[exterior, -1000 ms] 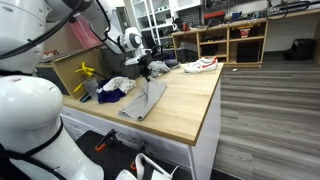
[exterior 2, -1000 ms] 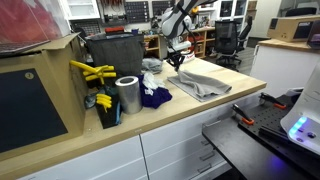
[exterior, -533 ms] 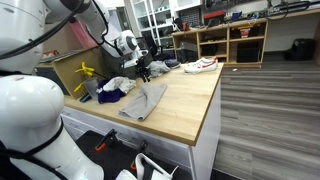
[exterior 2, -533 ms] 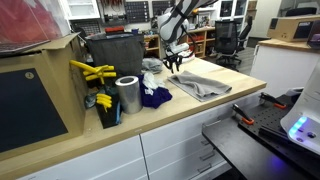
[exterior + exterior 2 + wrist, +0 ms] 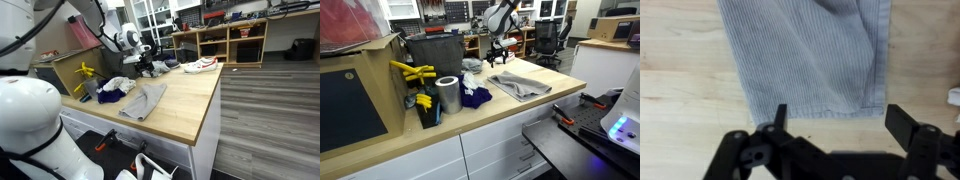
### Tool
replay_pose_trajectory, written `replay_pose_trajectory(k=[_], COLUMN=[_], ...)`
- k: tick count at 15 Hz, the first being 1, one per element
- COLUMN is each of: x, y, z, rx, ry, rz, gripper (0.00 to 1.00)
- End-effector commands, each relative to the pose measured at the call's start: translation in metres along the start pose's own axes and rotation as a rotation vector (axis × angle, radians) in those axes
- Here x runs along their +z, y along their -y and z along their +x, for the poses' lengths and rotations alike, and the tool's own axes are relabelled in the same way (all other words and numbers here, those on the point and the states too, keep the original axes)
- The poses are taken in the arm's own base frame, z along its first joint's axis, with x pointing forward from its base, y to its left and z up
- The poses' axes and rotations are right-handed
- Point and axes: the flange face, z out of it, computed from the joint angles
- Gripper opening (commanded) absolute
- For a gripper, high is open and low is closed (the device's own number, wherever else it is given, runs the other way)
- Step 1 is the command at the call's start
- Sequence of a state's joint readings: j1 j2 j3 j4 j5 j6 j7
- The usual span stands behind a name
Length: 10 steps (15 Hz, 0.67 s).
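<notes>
A grey ribbed cloth [image 5: 143, 100] [image 5: 520, 85] lies flat on the wooden tabletop [image 5: 190, 105]. My gripper [image 5: 148, 63] [image 5: 500, 48] hangs a little above the cloth's far end, open and empty. In the wrist view the cloth [image 5: 805, 50] fills the upper part of the picture, with its hemmed edge just ahead of the gripper [image 5: 840, 115]. The two dark fingers [image 5: 779, 116] stand wide apart, the left one over the cloth's edge.
A heap of white and blue clothes [image 5: 117, 88] [image 5: 473, 96] lies beside the grey cloth. A metal cylinder [image 5: 447, 95], yellow tools [image 5: 412, 72] and a dark bin [image 5: 435, 52] stand nearby. A shoe [image 5: 200, 65] rests at the table's far end, and shelving [image 5: 232, 40] stands behind.
The gripper went from shut to wide open, letting go of the grey cloth, and rose slightly above it. The cloth now lies settled on the table.
</notes>
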<state>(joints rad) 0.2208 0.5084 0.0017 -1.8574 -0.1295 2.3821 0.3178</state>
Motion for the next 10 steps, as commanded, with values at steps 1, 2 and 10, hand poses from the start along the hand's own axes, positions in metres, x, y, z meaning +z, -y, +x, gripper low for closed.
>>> replay_pose_trajectory(k=[1, 2, 10], x=[-0.01, -0.005, 0.046], y=[-0.004, -0.002, 0.032], z=[-0.043, -0.052, -0.122], rx=[-0.05, -0.064, -0.131], ry=[0.11, 0.149, 0.335], rz=[0.059, 0.067, 0.022], gripper=[1.0, 1.0, 1.0])
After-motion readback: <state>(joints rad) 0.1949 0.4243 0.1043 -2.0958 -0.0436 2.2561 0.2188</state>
